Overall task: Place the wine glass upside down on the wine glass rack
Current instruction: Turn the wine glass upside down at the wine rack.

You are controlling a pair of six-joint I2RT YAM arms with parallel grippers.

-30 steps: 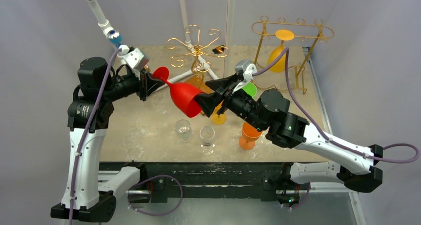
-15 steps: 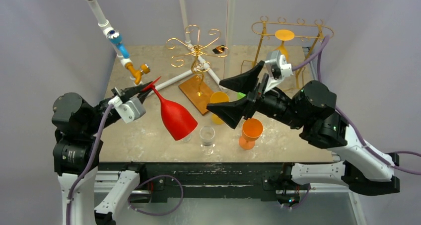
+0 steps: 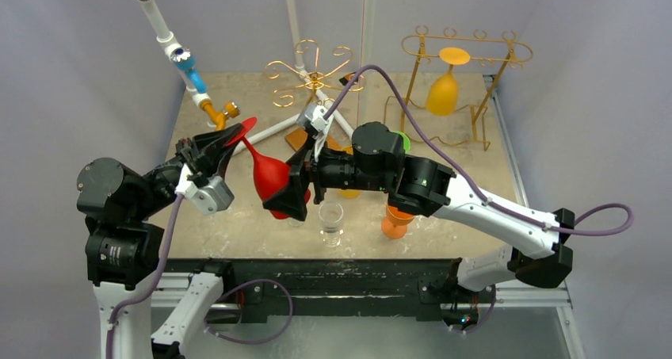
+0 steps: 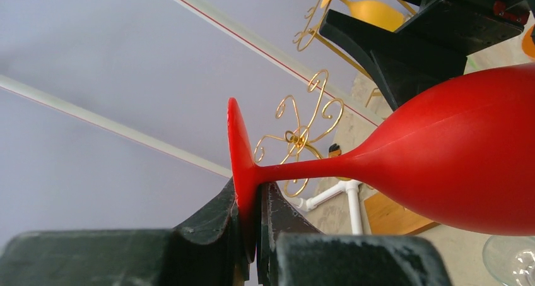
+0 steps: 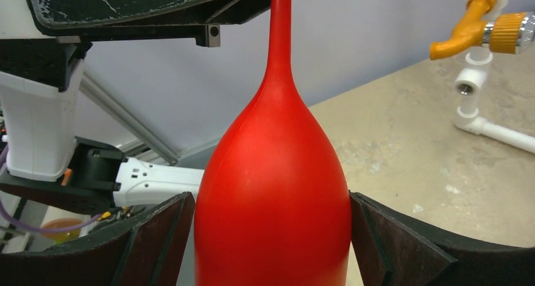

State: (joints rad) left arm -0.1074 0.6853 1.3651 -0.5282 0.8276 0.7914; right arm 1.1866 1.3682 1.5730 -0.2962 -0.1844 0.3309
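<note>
MID-AIR HANDOVER: The red wine glass [image 3: 269, 177] hangs tilted above the near-left part of the table [image 3: 238, 224], clear of the surface. Its foot is uppermost and points toward the far-left corner, and its bowl angles down toward the near edge. The left claw [image 3: 226, 139] is pressed together on the rim of the foot, pinching the disc edge-on between its pads [image 4: 217, 213]. The right claw [image 3: 290, 189] is spread wide, with one of its fingers [image 5: 158, 235] at each side of the bowl's fattest part. Whether they touch the red surface yet cannot be told.

The step in hand looks like a pass from left to right. Done well, the right claw closes slowly and squarely across the bowl's widest girth, since a smooth, rounded bowl is likely to slip out of a grip set too near the stem. The left claw should let go only once that hold is firm, then back off along the line of the foot so that it does not lever the stem. A hold on the bowl would leave foot and stem free to slide into a hanging slot.

Along the far edge stand a scrolled gold rack [image 3: 313, 78] at the middle and a straight-railed gold rack [image 3: 467, 46] at the far-right corner, where a yellow glass [image 3: 444, 93] hangs bowl-down. Which rack is meant cannot be told. A clear glass [image 3: 330, 216] stands by the near edge, close to the exchange, so the carry should rise before it travels.
</note>
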